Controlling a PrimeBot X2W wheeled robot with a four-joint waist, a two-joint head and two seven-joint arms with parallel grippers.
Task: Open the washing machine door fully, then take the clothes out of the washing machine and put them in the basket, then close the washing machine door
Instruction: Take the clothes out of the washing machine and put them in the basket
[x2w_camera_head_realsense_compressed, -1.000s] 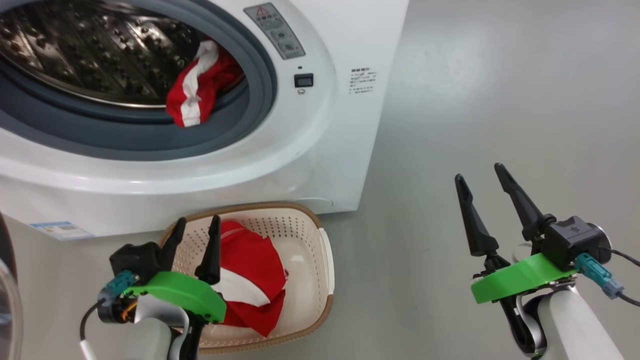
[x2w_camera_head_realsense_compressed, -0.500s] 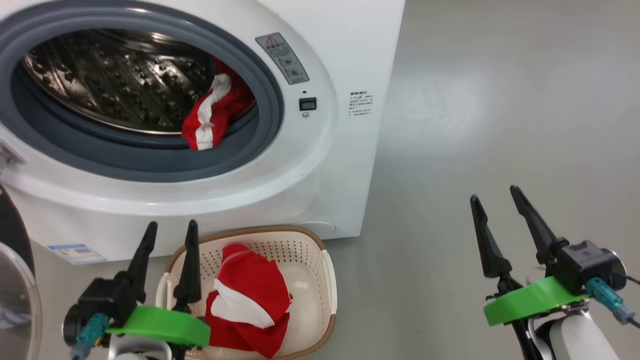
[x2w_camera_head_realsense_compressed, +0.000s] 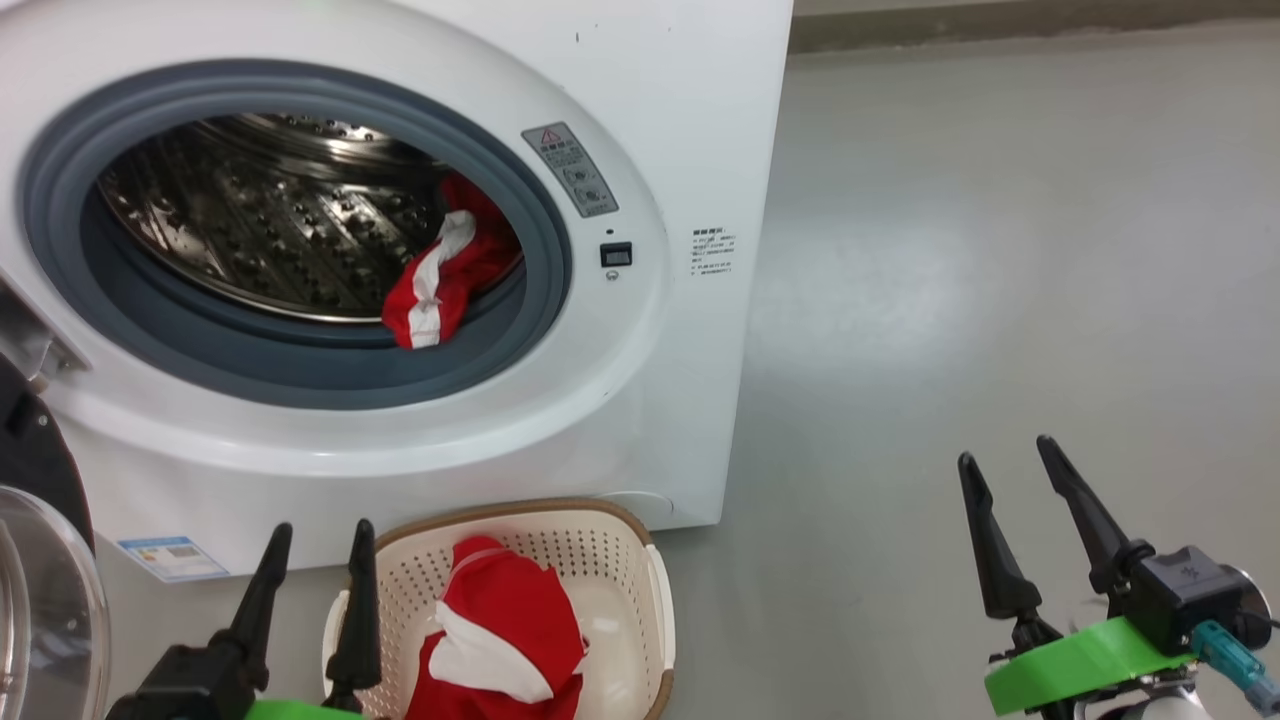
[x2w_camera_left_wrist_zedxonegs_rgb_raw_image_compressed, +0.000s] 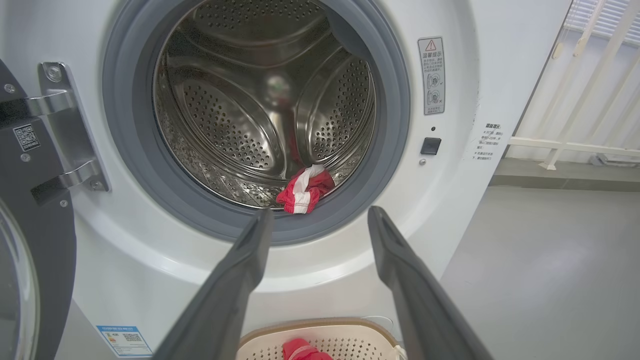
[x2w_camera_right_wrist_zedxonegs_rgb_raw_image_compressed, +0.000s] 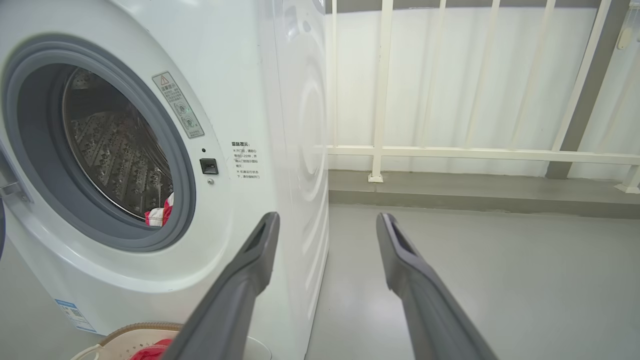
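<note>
The white washing machine (x2w_camera_head_realsense_compressed: 660, 120) stands with its door (x2w_camera_head_realsense_compressed: 40, 560) swung open at the far left. One of the red and white clothes (x2w_camera_head_realsense_compressed: 440, 285) lies at the drum's front right, over the grey gasket. Another (x2w_camera_head_realsense_compressed: 500, 640) lies in the cream basket (x2w_camera_head_realsense_compressed: 655, 600) on the floor below the opening. My left gripper (x2w_camera_head_realsense_compressed: 323, 527) is open and empty just left of the basket. In the left wrist view its fingers (x2w_camera_left_wrist_zedxonegs_rgb_raw_image_compressed: 321, 211) point toward the drum garment (x2w_camera_left_wrist_zedxonegs_rgb_raw_image_compressed: 305, 187). My right gripper (x2w_camera_head_realsense_compressed: 1005, 451) is open and empty over the floor, well right of the machine.
Bare grey floor (x2w_camera_head_realsense_compressed: 1000, 300) stretches to the right of the machine. A white railing (x2w_camera_right_wrist_zedxonegs_rgb_raw_image_compressed: 380, 150) on a low step (x2w_camera_right_wrist_zedxonegs_rgb_raw_image_compressed: 450, 195) runs behind it. The door's metal hinge (x2w_camera_left_wrist_zedxonegs_rgb_raw_image_compressed: 65, 125) sits left of the opening.
The whole head view has shifted down as the camera tilted up. My left gripper has come off the basket toward its left side. Both grippers stay open.
</note>
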